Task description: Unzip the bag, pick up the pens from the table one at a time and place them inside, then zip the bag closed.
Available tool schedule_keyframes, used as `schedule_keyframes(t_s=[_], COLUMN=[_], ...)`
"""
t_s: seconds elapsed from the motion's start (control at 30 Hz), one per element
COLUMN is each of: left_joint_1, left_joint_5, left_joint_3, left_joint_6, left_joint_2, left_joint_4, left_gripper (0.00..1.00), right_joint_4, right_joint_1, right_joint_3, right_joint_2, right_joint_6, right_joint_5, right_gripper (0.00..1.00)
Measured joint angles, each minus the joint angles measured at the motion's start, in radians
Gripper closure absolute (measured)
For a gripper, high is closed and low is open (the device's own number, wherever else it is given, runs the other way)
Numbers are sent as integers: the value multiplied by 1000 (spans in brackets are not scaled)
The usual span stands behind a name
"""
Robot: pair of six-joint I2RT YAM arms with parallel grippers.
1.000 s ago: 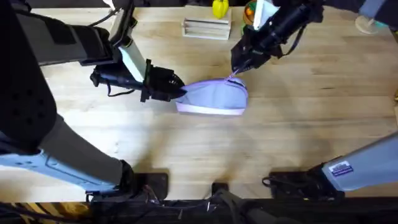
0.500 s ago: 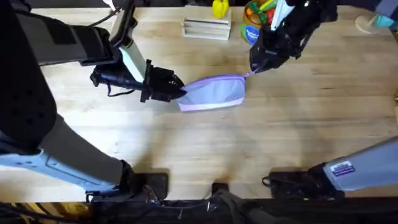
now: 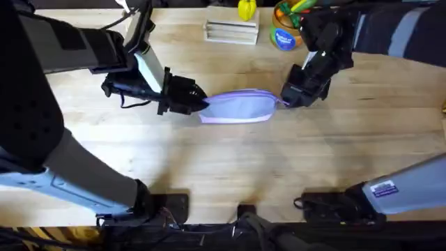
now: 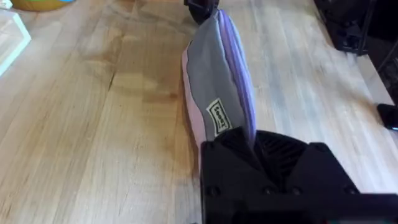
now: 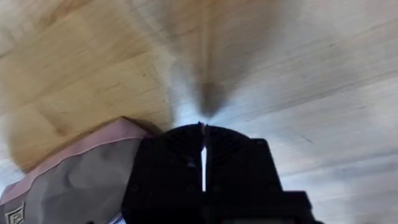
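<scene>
At the far edge of your overhead view you have a pale tray of white sticks (image 3: 231, 31) lying flat. Just behind it stands a small yellow object (image 3: 247, 9), too small to identify. Near these, to their right, sits an orange-brown round cup (image 3: 283, 36) holding green, yellow and red items that you cannot tell apart from here

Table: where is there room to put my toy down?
The table is bare in front of the bag, toward the arm bases, and at the far right. It's crowded in the middle, where the left claw and right claw meet the bag's ends, and behind by the tray and cup.
</scene>
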Motion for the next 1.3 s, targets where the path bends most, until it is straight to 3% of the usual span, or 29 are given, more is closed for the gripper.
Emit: schedule_keyframes(t_s=[0.1,0.2,0.33,0.47,0.5,0.77,0.8,0.97,1.03,1.3], left_joint_1=[0,1,1,1,1,1,1,11,13,14], left_joint_5=[-2,-7,-10,-10,-10,-11,-10,-9,-8,-13], left_joint_3=[0,0,0,0,0,0,0,0,0,0], left_joint_6=[0,0,0,0,0,0,5,-1,-3,-2], left_joint_2=[0,0,0,0,0,0,0,0,0,0], left_joint_4=[1,4,4,4,4,4,4,0,1,12], left_gripper=[959,959,959,959,959,943,851,65,14,6], right_joint_4=[5,6,6,0,-4,-35,-38,-68,-79,-82], right_joint_1=[-2,-7,-13,-9,-6,35,39,50,51,66], right_joint_3=[0,0,0,0,0,0,0,0,0,0], right_joint_2=[-24,-77,-186,-315,-343,-543,-562,-630,-640,-645], right_joint_6=[9,8,0,-41,-60,-155,-166,-220,-237,-381], right_joint_5=[13,43,64,67,67,67,67,67,67,64], right_gripper=[949,869,690,130,38,4,4,4,4,4])
